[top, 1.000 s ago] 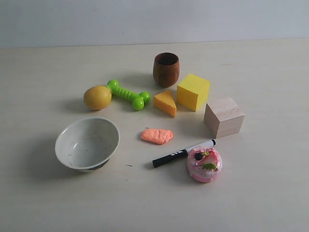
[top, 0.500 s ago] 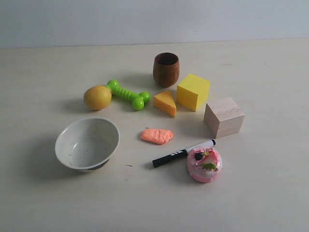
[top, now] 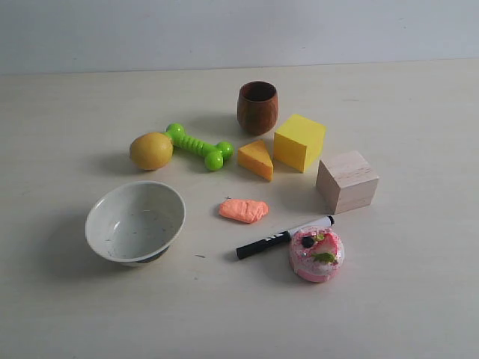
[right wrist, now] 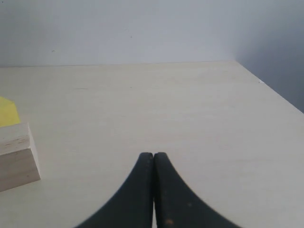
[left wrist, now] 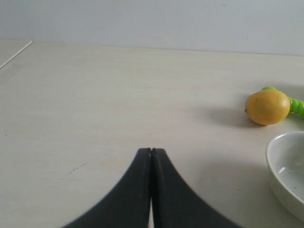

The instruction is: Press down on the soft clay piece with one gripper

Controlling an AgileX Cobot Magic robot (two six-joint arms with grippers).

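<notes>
Left hand [left wrist: 151, 151] closed, wrist view only

Test-lab setup: bare table [top: 67, 314], blank wall [top: 224, 30]

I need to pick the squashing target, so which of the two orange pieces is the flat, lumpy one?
The salmon clay lump near the marker; the cheese wedge is sharp-edged and yellower.

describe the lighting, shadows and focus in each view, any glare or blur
Exterior view: soft even light, no glare, faint shadow left of the bowl; soft clay piece sharp. Left wrist view: left fingers featureless black, edges slightly soft. Right wrist view: right fingers the same; wall darkens toward one side.
</notes>
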